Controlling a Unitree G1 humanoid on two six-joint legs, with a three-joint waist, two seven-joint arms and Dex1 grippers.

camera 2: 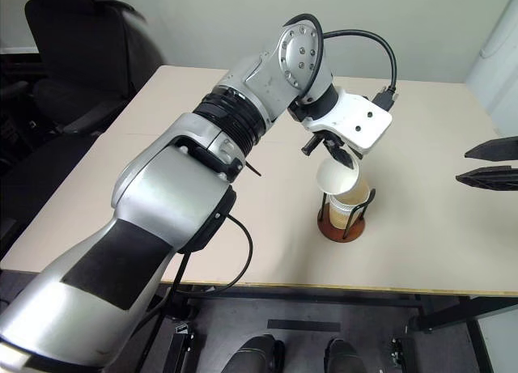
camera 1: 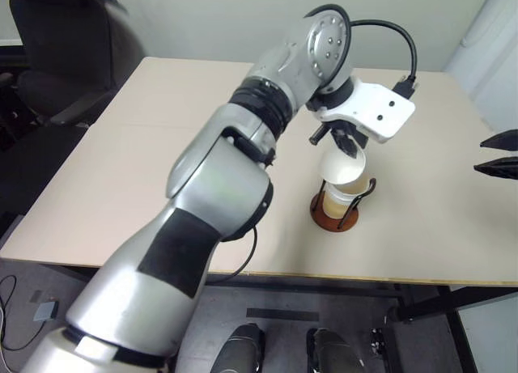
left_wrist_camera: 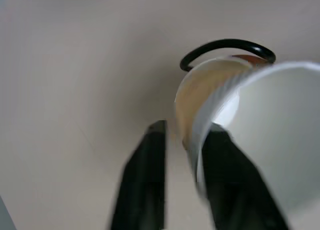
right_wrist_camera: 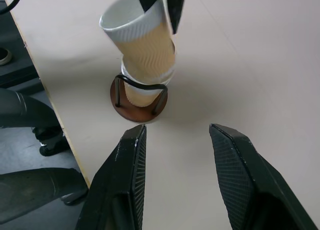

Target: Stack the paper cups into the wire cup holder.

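The wire cup holder (camera 1: 328, 215) stands on the table right of centre, with a paper cup (camera 1: 346, 200) seated in it. A second paper cup (right_wrist_camera: 145, 35) leans tilted on top, its bottom in the seated cup's mouth and its white inside facing me. My left gripper (camera 1: 344, 142) hangs over it from above, with the tilted cup's wall between the fingers. The wall lies against one finger (left_wrist_camera: 230, 180), and a gap shows to the other, so the jaws stand open. My right gripper (right_wrist_camera: 175, 185) is open and empty, off to the holder's right.
The tan table (camera 1: 146, 187) stretches wide to the left of the holder, and its front edge (camera 1: 243, 272) runs close below the holder. A black office chair (camera 1: 57, 49) stands beyond the far left corner. A black cable (camera 1: 396, 41) loops above my left wrist.
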